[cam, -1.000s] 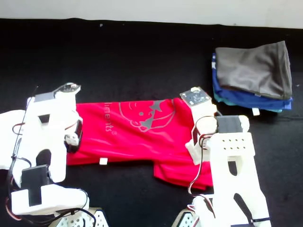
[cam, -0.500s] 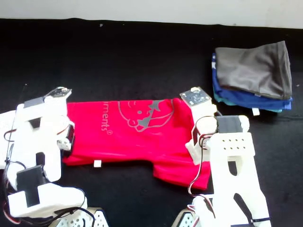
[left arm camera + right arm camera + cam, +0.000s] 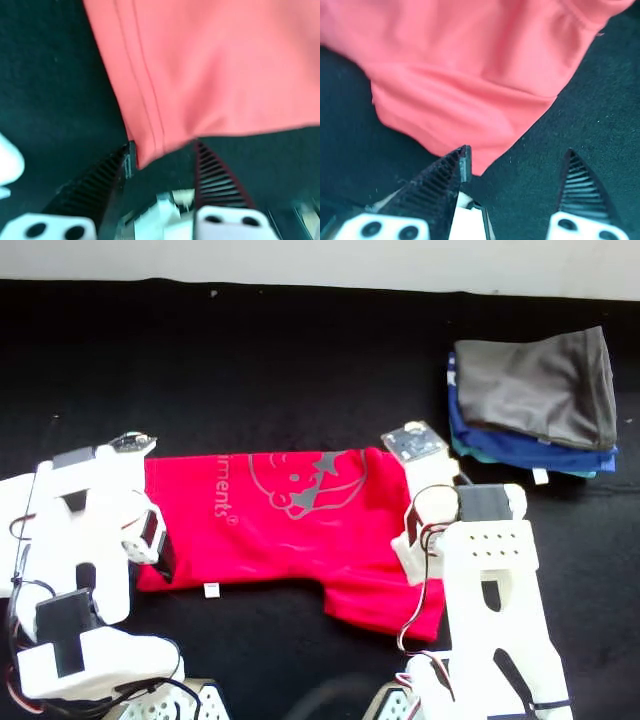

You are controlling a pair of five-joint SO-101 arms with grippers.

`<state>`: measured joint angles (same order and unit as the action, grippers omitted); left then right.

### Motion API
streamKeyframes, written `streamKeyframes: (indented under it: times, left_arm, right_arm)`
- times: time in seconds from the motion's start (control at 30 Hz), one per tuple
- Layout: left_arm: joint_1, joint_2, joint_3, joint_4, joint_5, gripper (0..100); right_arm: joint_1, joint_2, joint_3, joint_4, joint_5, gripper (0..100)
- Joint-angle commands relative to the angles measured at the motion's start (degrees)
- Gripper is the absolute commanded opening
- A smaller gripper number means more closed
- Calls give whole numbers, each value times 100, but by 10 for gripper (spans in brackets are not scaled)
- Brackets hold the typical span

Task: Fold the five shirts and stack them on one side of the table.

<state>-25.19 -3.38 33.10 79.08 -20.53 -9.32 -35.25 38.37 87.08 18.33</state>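
Red, limp, probably light shirt (image 3: 262,532): pinch its hem corner with left gripper (image 3: 164,148), now half open, less wide than right gripper (image 3: 517,150).

Red shirt (image 3: 280,540), grey print; grey, blue, teal stack (image 3: 530,390); black table (image 3: 250,360).

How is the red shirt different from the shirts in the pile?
The red shirt lies spread out wide; the pile holds folded shirts. The red shirt lies alone in the middle; the pile is stacked off to one side, grey on top. Both rest on the black table.
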Motion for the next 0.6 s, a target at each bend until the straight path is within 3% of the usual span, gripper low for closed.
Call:
streamKeyframes:
  times: [0.0,0.1,0.2,0.23,0.3,0.47,0.57]
  left_arm:
    - [40,-101,-980,738,-26,213]
    - [57,-84,-1824,1020,-26,207]
    - [110,-13,-2343,765,-18,53]
    - [198,-4,-2396,563,-9,0]
    - [435,145,-2457,246,141,40]
    - [1270,1112,-2527,-369,229,9]
    - [1367,1780,-3020,-545,571,9]
  right_arm:
    - [40,-84,-92,-356,-466,281]
    - [40,-75,-92,-796,-756,189]
    - [40,-66,-92,-1358,-782,1]
    - [40,-22,-92,-1508,-782,9]
    - [31,224,-215,-1684,-826,39]
    - [-136,1543,-1376,-1701,-897,39]
    - [-136,2448,-2255,-1701,-897,39]
